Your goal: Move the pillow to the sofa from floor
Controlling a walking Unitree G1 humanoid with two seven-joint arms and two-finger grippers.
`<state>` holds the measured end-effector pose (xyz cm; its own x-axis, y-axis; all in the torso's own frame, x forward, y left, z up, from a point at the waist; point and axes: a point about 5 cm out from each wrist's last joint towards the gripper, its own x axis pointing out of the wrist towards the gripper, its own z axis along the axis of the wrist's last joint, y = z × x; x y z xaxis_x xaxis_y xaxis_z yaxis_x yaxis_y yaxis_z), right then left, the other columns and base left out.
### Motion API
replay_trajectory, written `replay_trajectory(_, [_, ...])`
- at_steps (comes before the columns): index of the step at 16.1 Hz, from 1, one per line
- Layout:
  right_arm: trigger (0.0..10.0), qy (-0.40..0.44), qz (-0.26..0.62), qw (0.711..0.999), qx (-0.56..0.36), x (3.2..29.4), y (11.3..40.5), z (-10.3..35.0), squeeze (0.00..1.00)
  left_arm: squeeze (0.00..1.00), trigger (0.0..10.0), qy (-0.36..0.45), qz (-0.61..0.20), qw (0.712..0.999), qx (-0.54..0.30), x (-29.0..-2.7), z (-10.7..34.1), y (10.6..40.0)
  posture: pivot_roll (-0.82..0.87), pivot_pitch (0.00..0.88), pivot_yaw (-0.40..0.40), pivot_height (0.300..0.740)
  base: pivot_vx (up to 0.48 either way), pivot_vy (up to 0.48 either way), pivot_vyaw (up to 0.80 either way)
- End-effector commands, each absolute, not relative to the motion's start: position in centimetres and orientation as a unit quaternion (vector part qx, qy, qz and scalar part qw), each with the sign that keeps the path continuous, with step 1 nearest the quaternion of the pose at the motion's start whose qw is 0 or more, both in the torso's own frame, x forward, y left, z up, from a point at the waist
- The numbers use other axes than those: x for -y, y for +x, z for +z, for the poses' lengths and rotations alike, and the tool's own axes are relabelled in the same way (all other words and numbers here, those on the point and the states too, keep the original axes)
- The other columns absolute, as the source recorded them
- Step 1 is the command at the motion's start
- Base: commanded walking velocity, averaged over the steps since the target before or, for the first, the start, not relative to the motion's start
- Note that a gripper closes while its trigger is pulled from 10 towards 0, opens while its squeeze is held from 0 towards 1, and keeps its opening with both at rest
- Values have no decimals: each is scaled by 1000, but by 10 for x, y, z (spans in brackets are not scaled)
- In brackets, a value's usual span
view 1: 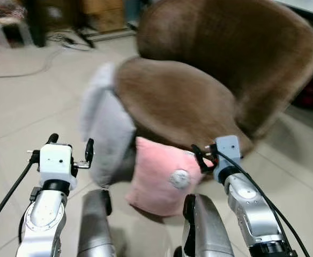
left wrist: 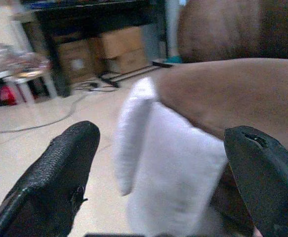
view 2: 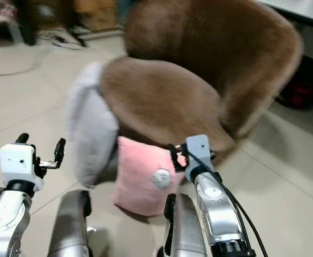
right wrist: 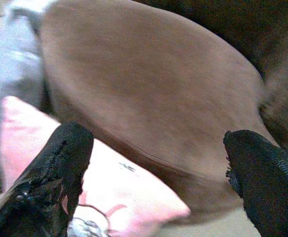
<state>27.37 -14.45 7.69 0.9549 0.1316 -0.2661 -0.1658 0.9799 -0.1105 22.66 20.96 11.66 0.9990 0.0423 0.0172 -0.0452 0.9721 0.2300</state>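
A pink pillow [view 1: 156, 179] stands on the floor, leaning against the front of the brown round sofa [view 1: 178, 96]. A grey pillow [view 1: 105, 134] leans on the sofa's left side, touching the pink one. My left gripper [view 1: 71, 145] is open, held just left of the grey pillow and apart from it; in the left wrist view the grey pillow [left wrist: 168, 163] lies beyond its fingers [left wrist: 55, 177]. My right gripper [view 1: 203, 158] is open at the pink pillow's upper right corner, close under the seat edge. In the right wrist view the pink pillow [right wrist: 109, 192] sits beyond its fingers [right wrist: 50, 173].
Pale tiled floor [view 1: 33, 107] spreads to the left, with a cable [view 1: 22, 72] trailing across it. Cardboard boxes [left wrist: 119, 44] and a dark shelf [left wrist: 85, 15] stand at the back. A dark red thing [view 1: 312, 96] lies right of the sofa. My knees [view 1: 95, 225] show below.
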Motion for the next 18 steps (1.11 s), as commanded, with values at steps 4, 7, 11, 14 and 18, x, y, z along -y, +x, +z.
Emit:
replay_trajectory(4, [10000,-80,53,988,-123,152,268,79,0,0,10000,122,-3,992,9,-205,119,229,-16,0,-51,481,0,0,-356])
replay_trajectory(7, [10000,-120,95,980,-124,144,267,78,0,0,10000,128,-6,992,6,-204,119,231,-13,0,-49,481,0,0,267])
replay_trajectory(11, [10000,-112,116,979,-126,137,268,77,0,0,10000,129,1,992,6,-207,120,228,8,0,-63,481,0,0,800])
replay_trajectory(14, [10000,-87,102,984,-121,138,271,78,0,0,10000,127,5,992,8,-209,122,226,18,0,-69,481,0,0,267])
replay_trajectory(18, [10000,-60,91,985,-134,140,271,77,0,0,10000,127,3,992,8,-209,122,225,17,0,-65,481,243,0,-378])
